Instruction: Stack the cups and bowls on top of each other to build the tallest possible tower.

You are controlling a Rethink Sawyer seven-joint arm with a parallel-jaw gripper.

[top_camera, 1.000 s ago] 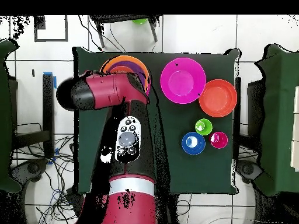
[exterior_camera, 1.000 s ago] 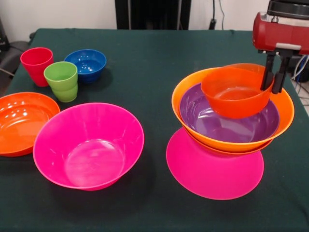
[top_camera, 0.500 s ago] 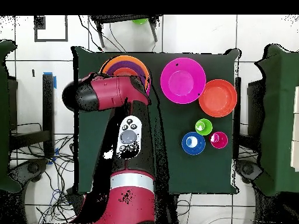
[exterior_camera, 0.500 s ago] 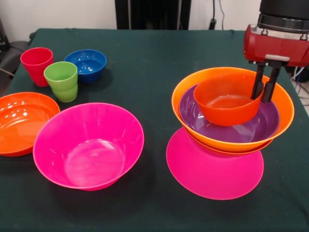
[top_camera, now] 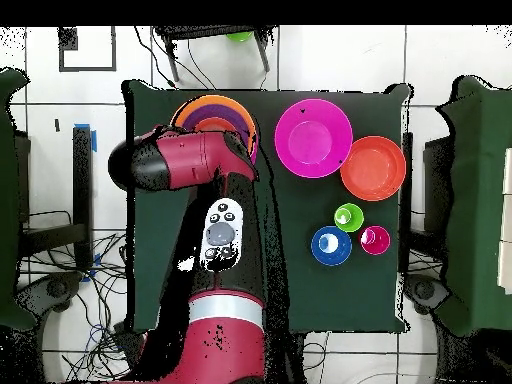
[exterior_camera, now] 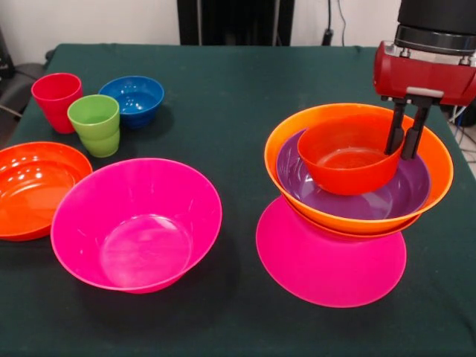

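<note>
From my seat, left to right: green cup and red cup stand at the table's (exterior_camera: 223, 89) 3 o'clock, well apart from the tower (exterior_camera: 349, 201) at 11 o'clock. There my pincer (exterior_camera: 404, 134) pinches the 9 o'clock rim of the small orange bowl (exterior_camera: 348, 158), which is held over the purple bowl (exterior_camera: 335, 195). I judge release comes next; the cups lie far toward 3 o'clock.

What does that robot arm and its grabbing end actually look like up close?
The arm is a thick, rounded tube in dark red with black sections and a pale band near its base. An oval grey panel with small buttons sits on its upper side. The end effector has a boxy red housing under a black cylinder, with two thin, straight black fingers below.
</note>
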